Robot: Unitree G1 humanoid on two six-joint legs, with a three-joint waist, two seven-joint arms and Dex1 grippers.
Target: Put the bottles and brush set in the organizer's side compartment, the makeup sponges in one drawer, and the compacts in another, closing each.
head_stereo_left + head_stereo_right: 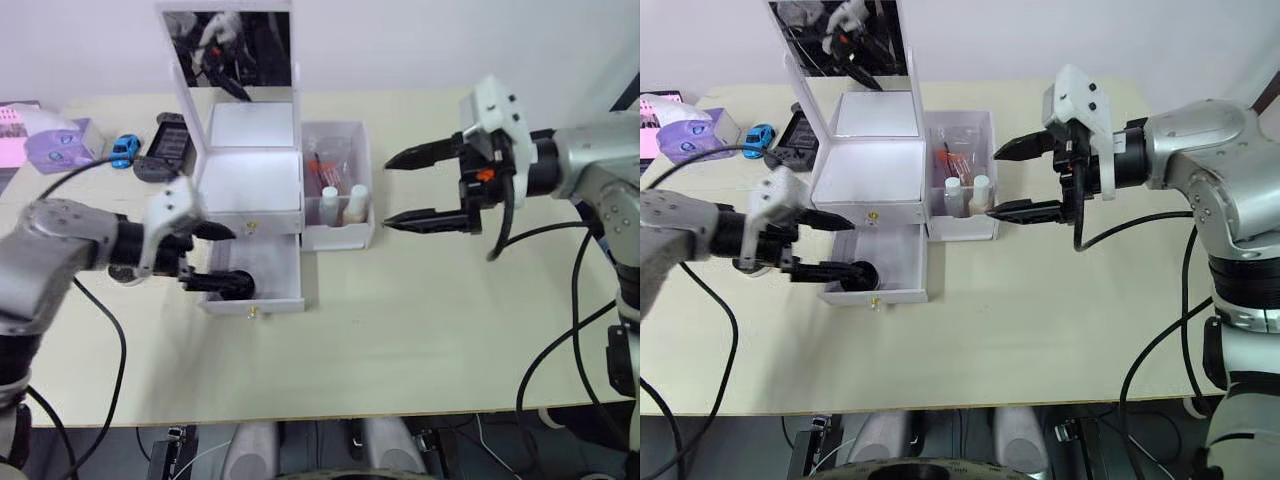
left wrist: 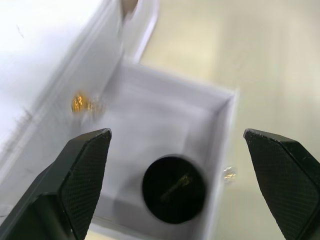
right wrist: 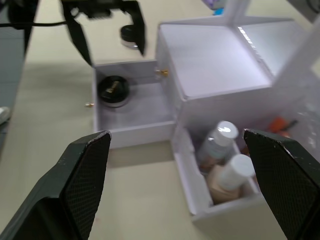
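Where things sit on the desk (image 1: 420,330)

The organizer (image 1: 252,180) stands at the back. Its lower drawer (image 1: 255,282) is pulled out, with a compact (image 1: 860,274) inside. The bottles (image 1: 342,203) and brush set (image 1: 327,160) are in the side compartment (image 1: 364,185), on its right.

Organizer (image 1: 872,165) near table's (image 1: 1040,340) back edge — lower drawer (image 1: 880,275) pulled out, black compact (image 1: 862,272) inside; bottles (image 1: 967,193) in side compartment (image 1: 960,222); both grippers — left (image 1: 823,245), right (image 1: 1010,181) — spread wide.

A pale beige table (image 1: 420,340) stood against a plain white wall (image 1: 430,40). Beyond its front edge the floor (image 1: 480,450) was dark.
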